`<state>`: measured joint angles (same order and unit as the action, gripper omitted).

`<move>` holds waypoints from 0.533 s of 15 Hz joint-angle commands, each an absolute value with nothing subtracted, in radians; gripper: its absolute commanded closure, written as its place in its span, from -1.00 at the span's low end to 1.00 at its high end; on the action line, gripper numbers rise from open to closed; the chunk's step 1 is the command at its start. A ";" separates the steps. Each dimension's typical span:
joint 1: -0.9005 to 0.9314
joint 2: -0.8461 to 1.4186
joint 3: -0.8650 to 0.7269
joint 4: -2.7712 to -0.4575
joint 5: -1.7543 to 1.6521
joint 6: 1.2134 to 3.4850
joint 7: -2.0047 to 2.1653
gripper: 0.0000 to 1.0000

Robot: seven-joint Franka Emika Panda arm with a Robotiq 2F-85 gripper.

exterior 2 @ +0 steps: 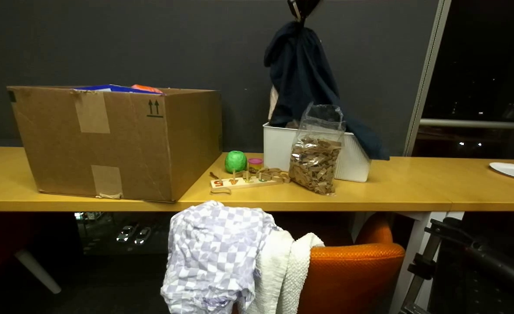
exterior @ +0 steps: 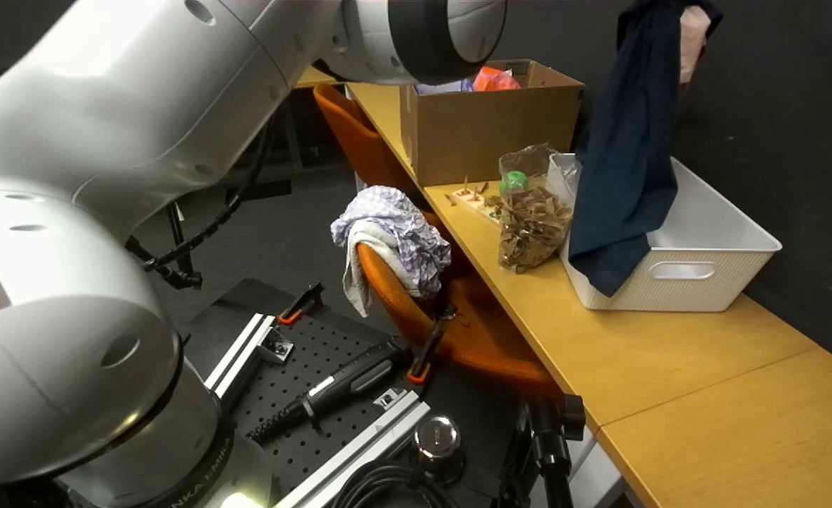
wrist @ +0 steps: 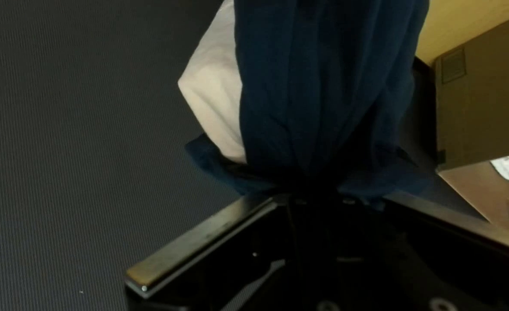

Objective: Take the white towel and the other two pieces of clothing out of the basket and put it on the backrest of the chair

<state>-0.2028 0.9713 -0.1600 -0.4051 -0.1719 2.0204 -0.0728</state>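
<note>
My gripper [wrist: 312, 194] is shut on a dark blue garment [wrist: 319, 86], bunched at the fingertips. In an exterior view the gripper [exterior 2: 300, 11] is at the top edge. The garment [exterior: 624, 162] hangs down over the white basket [exterior: 691, 279], its lower end past the basket's rim. A pale pinkish patch [exterior: 694, 39] shows beside the blue cloth; I cannot tell if it is the same piece. The white towel [exterior 2: 278, 261] and a purple-white checkered cloth [exterior 2: 217, 248] lie over the backrest of the orange chair [exterior 2: 352, 270]. The basket's inside is partly hidden.
A cardboard box [exterior: 493, 134] stands on the table [exterior: 670, 367]. A clear bag of brown paper shreds [exterior 2: 315, 165] stands against the basket. A pegged toy board [exterior 2: 248, 182], a green ball [exterior 2: 236, 161] and a small tub [exterior 2: 255, 165] lie between. A dark wall is behind.
</note>
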 commanded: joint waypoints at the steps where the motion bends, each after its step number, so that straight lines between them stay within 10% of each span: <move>1: -0.174 0.895 -0.114 -0.415 -0.137 1.992 -0.163 0.97; 8: -0.106 0.744 0.013 -0.439 -0.037 1.736 -0.413 0.97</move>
